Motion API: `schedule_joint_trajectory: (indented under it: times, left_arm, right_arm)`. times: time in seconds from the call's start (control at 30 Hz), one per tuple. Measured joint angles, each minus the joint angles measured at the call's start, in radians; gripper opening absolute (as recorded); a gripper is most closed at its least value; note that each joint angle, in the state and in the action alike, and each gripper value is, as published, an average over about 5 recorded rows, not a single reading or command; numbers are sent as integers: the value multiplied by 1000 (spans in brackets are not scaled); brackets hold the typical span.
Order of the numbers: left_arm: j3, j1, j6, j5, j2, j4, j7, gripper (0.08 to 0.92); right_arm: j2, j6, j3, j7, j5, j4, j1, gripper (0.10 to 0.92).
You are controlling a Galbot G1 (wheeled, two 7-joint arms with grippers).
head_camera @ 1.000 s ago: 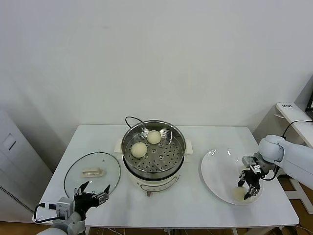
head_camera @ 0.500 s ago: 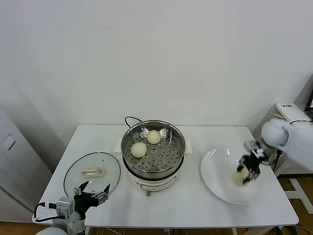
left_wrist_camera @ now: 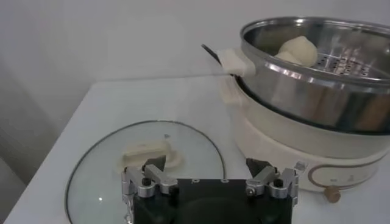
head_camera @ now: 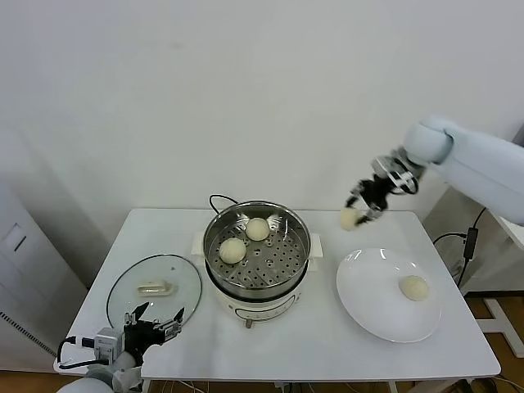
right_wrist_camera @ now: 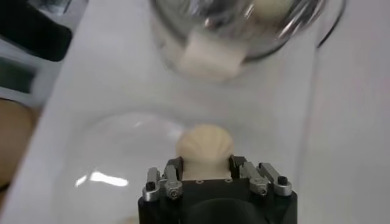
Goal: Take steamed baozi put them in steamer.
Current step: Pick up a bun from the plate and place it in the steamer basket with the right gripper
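Note:
The steamer [head_camera: 304, 246] stands mid-table, a steel basket on a cream pot, with two steamed baozi [head_camera: 232, 250] [head_camera: 257, 229] on its perforated bottom. In the air between its right rim and the white plate [head_camera: 368, 303], my right gripper [head_camera: 360, 211] is shut on a third baozi [head_camera: 350, 219]. The right wrist view shows that baozi [right_wrist_camera: 204, 145] clamped between the fingers of the right gripper [right_wrist_camera: 204, 165]. One more baozi [head_camera: 414, 287] lies on the plate. My left gripper [head_camera: 153, 325] rests open and empty at the front left, by the glass lid [head_camera: 155, 288].
The glass lid [left_wrist_camera: 146, 159] lies flat just beyond the left gripper [left_wrist_camera: 207, 169], with the steamer [left_wrist_camera: 317, 79] further on. A black cord [head_camera: 217, 199] loops behind the pot. A grey cabinet [head_camera: 24, 254] stands left of the table.
My right gripper has lifted a baozi off the plate and carried it up and leftward, toward the steamer. A baozi now shows on the plate where the arm was. The left arm has not moved.

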Motion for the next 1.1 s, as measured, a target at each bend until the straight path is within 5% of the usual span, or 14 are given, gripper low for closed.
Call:
schedule_joint_trajectory:
  times: [0.47, 1.1]
  left_arm:
    - [-7, 2, -6, -15, 7, 8, 3, 823]
    - [-10, 12, -7, -16, 7, 5, 4, 823]
  right_arm:
    - [287, 246, 12, -24, -41, -22, -7, 483]
    - [354, 533, 40, -65, -268, 132, -105, 484]
